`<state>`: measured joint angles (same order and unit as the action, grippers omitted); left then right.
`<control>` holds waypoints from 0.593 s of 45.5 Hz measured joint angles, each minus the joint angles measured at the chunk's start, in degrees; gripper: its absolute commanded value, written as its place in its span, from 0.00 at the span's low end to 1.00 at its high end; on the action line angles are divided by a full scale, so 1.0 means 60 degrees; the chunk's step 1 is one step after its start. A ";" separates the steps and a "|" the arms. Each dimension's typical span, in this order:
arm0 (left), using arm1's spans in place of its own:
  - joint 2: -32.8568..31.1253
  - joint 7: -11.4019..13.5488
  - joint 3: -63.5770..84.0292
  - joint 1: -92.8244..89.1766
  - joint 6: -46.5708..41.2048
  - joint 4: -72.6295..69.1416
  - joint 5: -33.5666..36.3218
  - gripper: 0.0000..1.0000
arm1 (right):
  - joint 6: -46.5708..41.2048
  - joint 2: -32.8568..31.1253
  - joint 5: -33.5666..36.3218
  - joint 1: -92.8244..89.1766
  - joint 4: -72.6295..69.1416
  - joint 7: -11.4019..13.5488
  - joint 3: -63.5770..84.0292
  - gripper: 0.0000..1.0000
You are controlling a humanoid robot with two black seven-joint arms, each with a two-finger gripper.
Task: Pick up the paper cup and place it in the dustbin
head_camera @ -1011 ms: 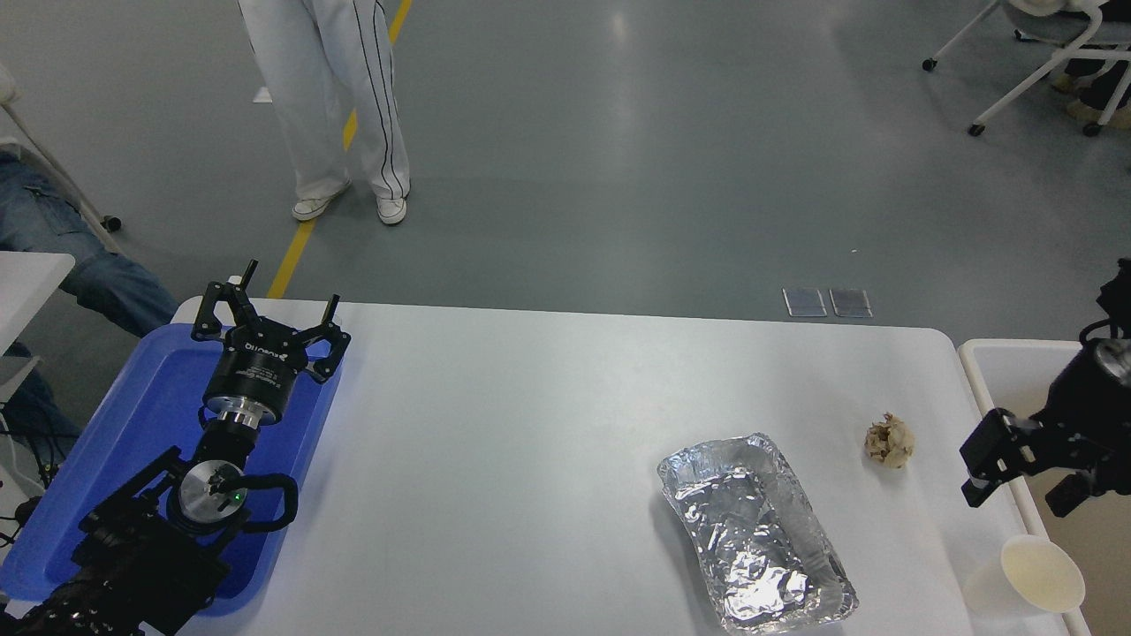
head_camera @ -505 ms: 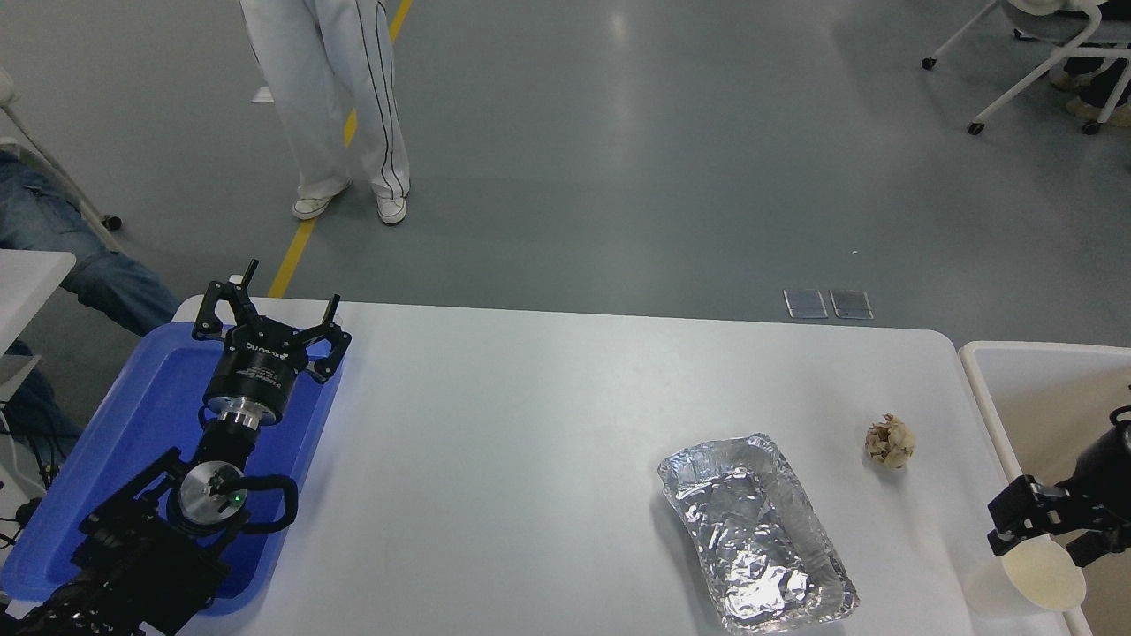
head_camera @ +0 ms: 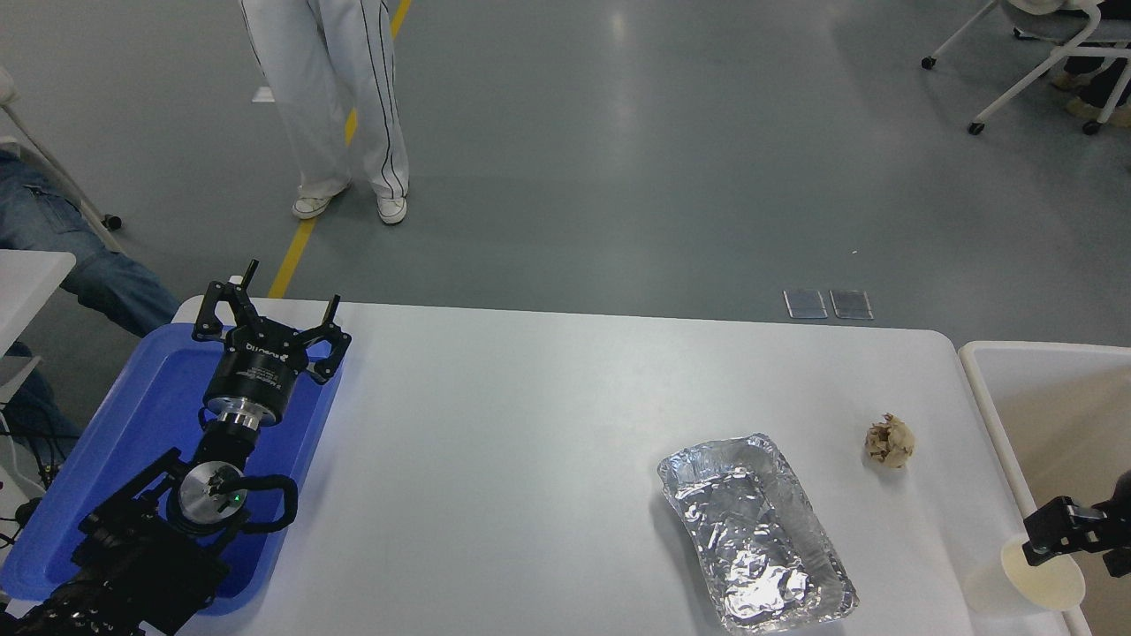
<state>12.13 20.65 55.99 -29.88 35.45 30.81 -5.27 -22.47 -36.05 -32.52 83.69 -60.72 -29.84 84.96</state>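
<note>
The paper cup [head_camera: 1041,585] is at the table's front right corner, right beside the dustbin [head_camera: 990,415], with its cream inside showing. My right gripper [head_camera: 1083,548] comes in from the right edge, low over the cup's rim. It is open, with one finger [head_camera: 1051,535] above the rim's far side and the other at the picture's edge. It does not hold the cup. My left gripper [head_camera: 269,309] is open and parked over the blue tray [head_camera: 132,415] at the lower left.
A crinkled silver foil tray [head_camera: 755,534] lies left of the cup. A crumpled brown paper ball [head_camera: 889,441] lies beyond it, near the dustbin. A person in white trousers [head_camera: 336,97] stands on the floor past the table's far left.
My right gripper has come down and moved toward the front right, from above the dustbin's rim to just over the paper cup. The cup and the left arm have not moved.
</note>
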 measured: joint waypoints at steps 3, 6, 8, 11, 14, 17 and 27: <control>0.0000 0.0000 0.0000 0.0000 -0.0001 0.0000 0.0000 1.00 | 0.0073 0.0000 0.0039 -0.0152 0.0106 0.0007 -0.0028 0.83; 0.0000 0.0000 0.0000 0.0000 -0.0001 0.0000 0.0000 1.00 | 0.0159 0.0000 0.0101 -0.0265 0.0196 0.0007 -0.0053 0.83; 0.0000 0.0000 0.0000 0.0000 -0.0001 0.0000 -0.0001 1.00 | 0.0204 -0.0006 0.0134 -0.0327 0.0239 0.0006 -0.0062 0.82; 0.0000 0.0000 0.0000 0.0000 -0.0001 0.0000 0.0000 1.00 | 0.0291 -0.0013 0.0182 -0.0428 0.0301 0.0008 -0.0077 0.82; 0.0000 0.0000 0.0000 0.0000 -0.0001 0.0000 -0.0001 1.00 | 0.0380 -0.0020 0.0236 -0.0525 0.0347 0.0007 -0.0085 0.82; 0.0000 0.0000 0.0000 0.0000 -0.0001 0.0000 -0.0001 1.00 | 0.0492 -0.0024 0.0321 -0.0640 0.0386 0.0007 -0.0095 0.80; 0.0000 0.0000 0.0000 0.0000 -0.0001 0.0000 0.0000 1.00 | 0.0701 -0.0036 0.0562 -0.0910 0.0449 0.0006 -0.0137 0.52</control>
<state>12.13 20.65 55.99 -29.88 35.44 30.81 -5.27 -18.26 -36.27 -29.15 78.24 -58.03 -29.81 84.14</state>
